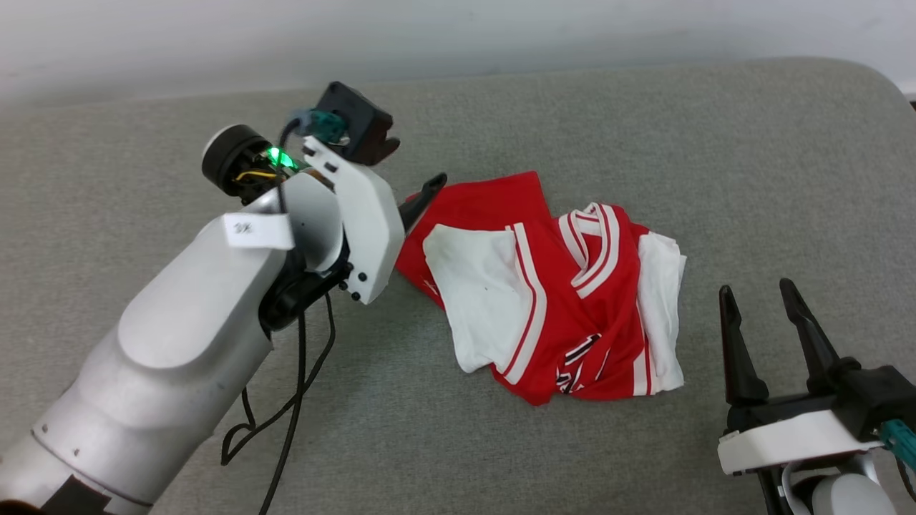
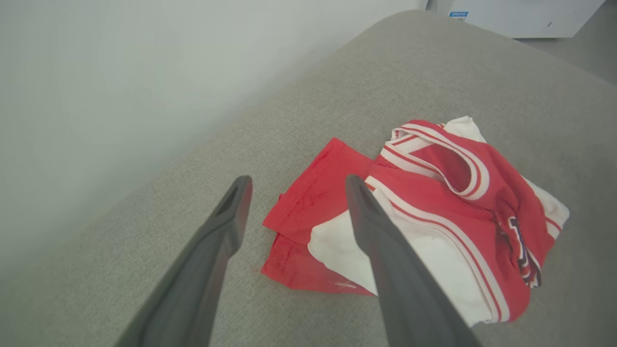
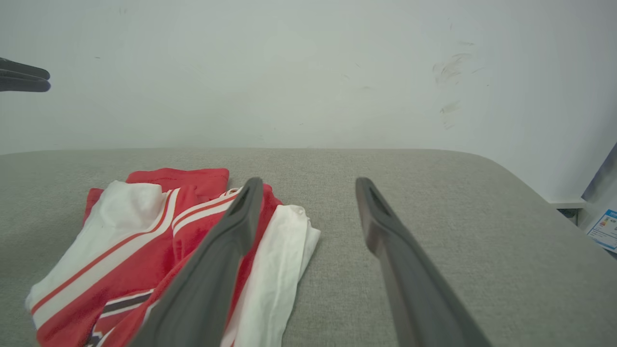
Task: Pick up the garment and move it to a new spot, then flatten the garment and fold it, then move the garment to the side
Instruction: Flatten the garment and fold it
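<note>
The left gripper (image 2: 297,185), fingers spread wide, is poised above the far-left red corner of the garment (image 1: 565,300), which lies crumpled in 1 heap mid-table (image 1: 644,121). The right gripper (image 1: 757,290) sits spread apart near the heap's right side, holding nothing. Likely risk: pinching only 1 loose layer, so the bundle drags or slips free when lifted.

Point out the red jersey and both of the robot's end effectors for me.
garment (image 1: 572,307), head view, red front panel below the collar.
left end effector (image 2: 298,179), left wrist view, midway between its fingertips.
right end effector (image 1: 757,287), head view, midway between its fingertips.
</note>
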Robot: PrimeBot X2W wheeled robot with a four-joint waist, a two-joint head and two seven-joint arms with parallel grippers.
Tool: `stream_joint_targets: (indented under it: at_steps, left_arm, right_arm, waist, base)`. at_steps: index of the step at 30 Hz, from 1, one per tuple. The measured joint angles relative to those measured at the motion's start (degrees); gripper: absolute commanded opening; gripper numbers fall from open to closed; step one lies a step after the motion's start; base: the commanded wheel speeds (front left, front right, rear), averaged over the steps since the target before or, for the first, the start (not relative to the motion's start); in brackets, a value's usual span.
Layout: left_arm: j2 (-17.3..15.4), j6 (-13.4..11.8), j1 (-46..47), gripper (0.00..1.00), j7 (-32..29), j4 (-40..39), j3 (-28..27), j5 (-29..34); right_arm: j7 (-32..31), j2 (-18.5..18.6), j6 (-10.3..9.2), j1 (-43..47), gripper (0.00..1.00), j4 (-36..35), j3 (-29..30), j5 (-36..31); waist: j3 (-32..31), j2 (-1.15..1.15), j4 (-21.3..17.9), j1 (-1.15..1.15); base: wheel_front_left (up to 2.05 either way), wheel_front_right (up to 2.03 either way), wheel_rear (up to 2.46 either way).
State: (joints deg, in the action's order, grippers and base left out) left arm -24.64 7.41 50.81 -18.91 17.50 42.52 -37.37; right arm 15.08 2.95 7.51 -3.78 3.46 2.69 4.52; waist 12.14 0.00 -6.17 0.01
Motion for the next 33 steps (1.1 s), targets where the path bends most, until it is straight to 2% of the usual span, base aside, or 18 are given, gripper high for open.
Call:
stream_joint_targets:
  at_steps: [3, 9, 19, 26, 27, 28, 29, 33]
  left_arm:
    - [-1.2, 0.0, 3.5, 1.0, -6.7, 0.8, 5.7, -4.1]
    - [-2.4, 0.0, 9.2, 1.0, -15.6, 3.3, 15.9, -9.4]
    - [-3.2, 0.0, 14.2, 1.0, -18.4, 11.5, 27.6, -12.8]
    - [-3.4, 0.0, 15.0, 1.0, -21.1, 12.0, 29.1, -15.2]
    - [-3.5, 0.0, 15.0, 0.95, -21.2, 11.7, 29.1, -15.1]
    - [-3.6, 0.0, 15.0, 0.36, -21.2, 11.4, 29.2, -15.0]
    - [-3.6, 0.0, 15.0, 0.0, -21.0, 11.2, 29.2, -14.7]
    - [-2.8, 0.0, 15.0, 0.0, -17.4, 10.9, 30.0, -13.5]
  right_arm:
    - [0.0, 0.0, 0.0, -1.1, 1.0, -0.1, -0.4, 0.1]
    - [0.0, 0.0, 0.01, -3.2, 1.0, -0.5, -0.8, 0.5]
    - [0.0, 0.0, 0.0, -5.5, 1.0, -1.0, -0.9, 1.5]
    - [0.0, 0.0, 0.01, -6.3, 1.0, -1.0, -1.1, 2.1]
    - [0.0, 0.0, 0.01, -6.5, 1.0, -1.1, -1.0, 2.1]
    - [0.0, 0.0, 0.01, -6.5, 1.0, -1.1, -0.9, 2.1]
    - [0.0, 0.0, 0.01, -6.5, 1.0, -1.1, -0.8, 2.1]
    - [0.0, 0.0, 0.01, -6.5, 1.0, -1.0, -0.5, 2.0]
  waist:
    - [1.5, 0.0, -1.1, 0.0]
    - [4.6, 0.0, -3.3, 0.0]
    - [9.8, 0.0, -6.8, 0.0]
    - [11.5, 0.0, -8.4, -0.03]
    - [11.7, 0.0, -8.4, -0.03]
    - [11.7, 0.0, -8.4, -0.03]
    - [11.7, 0.0, -8.3, -0.03]
    - [11.4, 0.0, -7.6, -0.02]
  base:
    - [0.0, 0.0, 0.0]
    - [0.0, 0.0, 0.0]
    - [0.0, 0.0, 0.0]
    - [0.0, 0.0, 0.0]
    - [0.0, 0.0, 0.0]
    - [0.0, 0.0, 0.0]
    - [0.0, 0.0, 0.0]
    - [0.0, 0.0, 0.0]
